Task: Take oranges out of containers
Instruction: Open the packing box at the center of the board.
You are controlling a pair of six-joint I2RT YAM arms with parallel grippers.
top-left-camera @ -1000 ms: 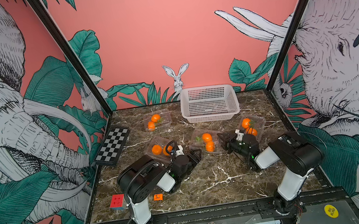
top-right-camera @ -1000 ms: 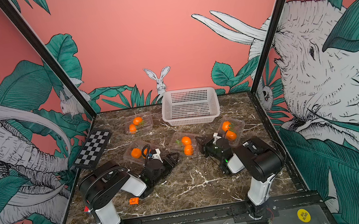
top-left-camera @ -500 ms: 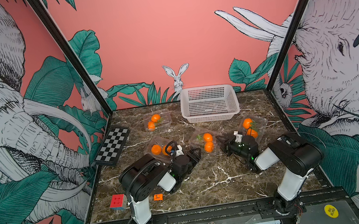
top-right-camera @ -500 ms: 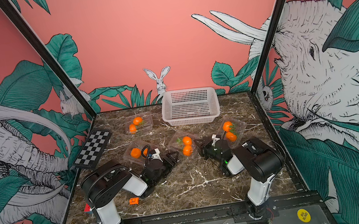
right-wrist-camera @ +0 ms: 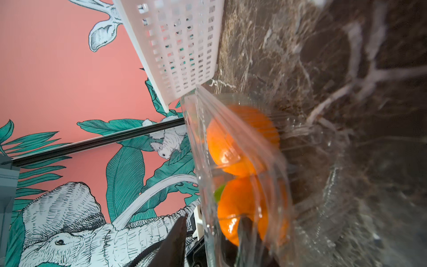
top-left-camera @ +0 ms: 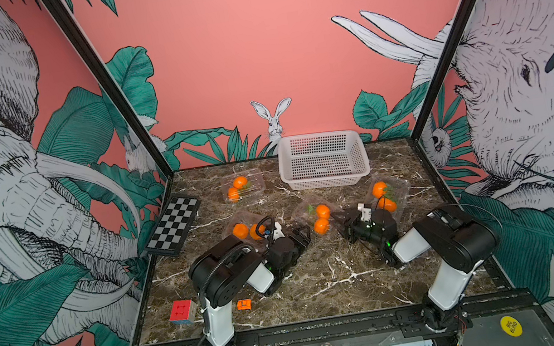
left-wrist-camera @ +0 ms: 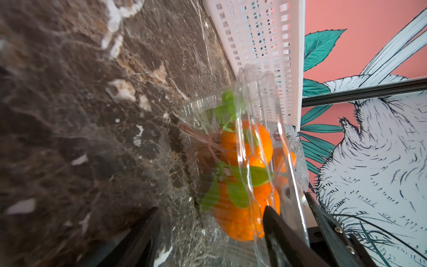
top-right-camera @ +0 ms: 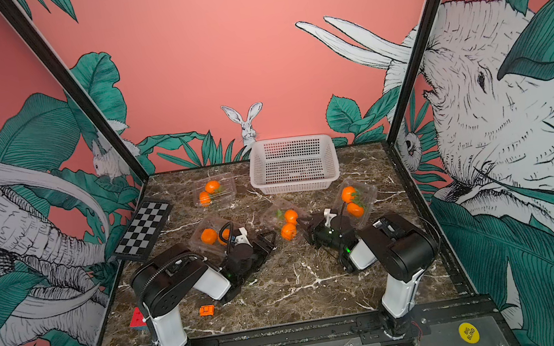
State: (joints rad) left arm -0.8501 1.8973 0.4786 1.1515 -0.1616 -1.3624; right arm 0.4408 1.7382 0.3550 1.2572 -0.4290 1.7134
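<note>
Marble surface [top-left-camera: 323, 287] – L fingers [left-wrist-camera: 279, 233] open astride mid container [top-left-camera: 301, 217], 2 oranges [top-left-camera: 322, 212] inside; R fingers [right-wrist-camera: 175, 235] part-open astride its half-raised lid [left-wrist-camera: 256, 97] edge – white basket [top-left-camera: 325, 177] near, behind.

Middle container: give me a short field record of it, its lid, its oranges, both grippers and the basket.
middle container: in front of the basket, between the two grippers
lid: partly raised
oranges: two, both inside
left gripper: open across the container's base
right gripper: jaws apart, one finger inside and one outside, lid edge between them
basket: no fruit seen in it
</note>
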